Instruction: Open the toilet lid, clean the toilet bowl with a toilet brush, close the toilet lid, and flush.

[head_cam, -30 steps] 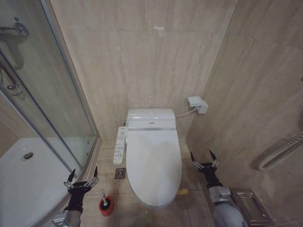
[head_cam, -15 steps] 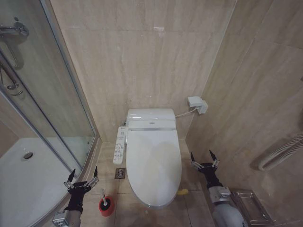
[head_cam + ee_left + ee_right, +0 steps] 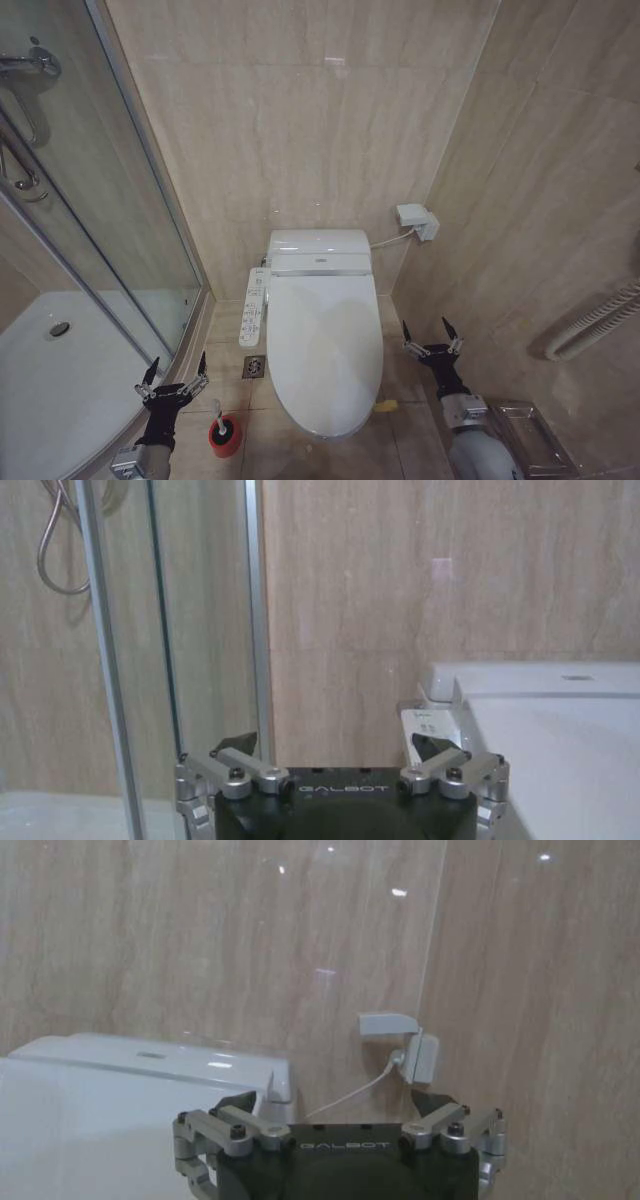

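Note:
The glossy white toilet lid (image 3: 325, 345) lies shut over the toilet bowl, which stays hidden beneath it; the lid also shows in the left wrist view (image 3: 560, 750) and right wrist view (image 3: 80, 1117). The toilet brush (image 3: 219, 420), a thin white stick in a red cup, stands on the floor left of the toilet. My left gripper (image 3: 173, 373) hovers open just left of the brush, holding nothing. My right gripper (image 3: 431, 336) hovers open to the right of the toilet, also holding nothing.
A white button panel (image 3: 254, 305) runs along the toilet's left side, with a floor drain (image 3: 254, 367) below it. The glass shower enclosure (image 3: 90, 230) and white shower tray (image 3: 60, 370) stand at left. A wall socket box (image 3: 417, 221) and a metal tray (image 3: 530, 438) sit at right.

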### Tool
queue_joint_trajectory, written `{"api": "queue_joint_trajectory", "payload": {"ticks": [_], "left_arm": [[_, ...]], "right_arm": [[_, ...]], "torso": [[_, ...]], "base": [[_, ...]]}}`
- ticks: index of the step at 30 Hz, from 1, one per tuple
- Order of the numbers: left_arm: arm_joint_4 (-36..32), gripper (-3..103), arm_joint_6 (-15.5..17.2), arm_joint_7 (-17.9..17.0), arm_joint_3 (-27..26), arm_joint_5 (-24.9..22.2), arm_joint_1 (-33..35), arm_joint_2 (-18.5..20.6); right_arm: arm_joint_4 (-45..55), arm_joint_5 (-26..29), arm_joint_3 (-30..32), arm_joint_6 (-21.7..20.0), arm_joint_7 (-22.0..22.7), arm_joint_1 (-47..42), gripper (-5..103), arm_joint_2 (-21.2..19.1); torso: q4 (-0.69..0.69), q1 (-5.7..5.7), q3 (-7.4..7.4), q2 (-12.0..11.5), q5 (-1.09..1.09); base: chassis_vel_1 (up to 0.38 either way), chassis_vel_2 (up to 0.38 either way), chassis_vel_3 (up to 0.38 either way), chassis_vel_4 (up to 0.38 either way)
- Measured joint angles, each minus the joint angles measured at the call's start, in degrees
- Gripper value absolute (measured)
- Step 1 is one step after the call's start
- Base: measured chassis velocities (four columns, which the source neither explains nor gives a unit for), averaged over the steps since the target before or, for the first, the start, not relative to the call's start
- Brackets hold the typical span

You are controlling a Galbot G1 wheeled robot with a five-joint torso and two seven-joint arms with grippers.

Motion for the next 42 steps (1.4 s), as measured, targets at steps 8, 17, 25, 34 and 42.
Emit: {"api": "queue_joint_trajectory", "payload": {"ticks": [8, 17, 25, 34, 42], "left_arm": [[0.0, 100, 0.0, 0.0, 0.0, 0.0, 0.0, 0.0], [0.0, 100, 0.0, 0.0, 0.0, 0.0, 0.0, 0.0], [0.0, 100, 0.1, 0.1, -0.1, -0.1, 0.0, 0.0], [5.9, 100, 11.2, 11.5, -12.5, -12.0, -3.3, 3.8], [7.8, 100, 14.9, 15.2, -16.4, -15.9, -4.4, 5.0]], "right_arm": [[0.0, 0.0, 0.0, 0.0, 0.0, 0.0, 100, 0.0], [0.0, 0.0, 0.0, 0.0, 0.0, 0.0, 100, 0.0], [0.0, 0.0, 0.0, 0.0, 0.0, 0.0, 100, 0.0], [0.0, 0.0, 0.0, 0.0, 0.0, 0.0, 100, 0.0], [0.0, 0.0, 0.0, 0.0, 0.0, 0.0, 100, 0.0]], "torso": [[0.00, 0.00, 0.00, 0.0, 0.00], [0.00, 0.00, 0.00, 0.0, 0.00], [0.00, 0.00, 0.00, 0.0, 0.00], [0.00, -0.01, 0.00, 0.0, -0.02], [0.00, -0.01, 0.00, 0.0, -0.01]], "base": [[0.000, 0.000, 0.000, 0.000], [0.000, 0.000, 0.000, 0.000], [0.000, 0.000, 0.000, 0.000], [0.000, 0.000, 0.000, 0.000], [0.000, 0.000, 0.000, 0.000]]}}
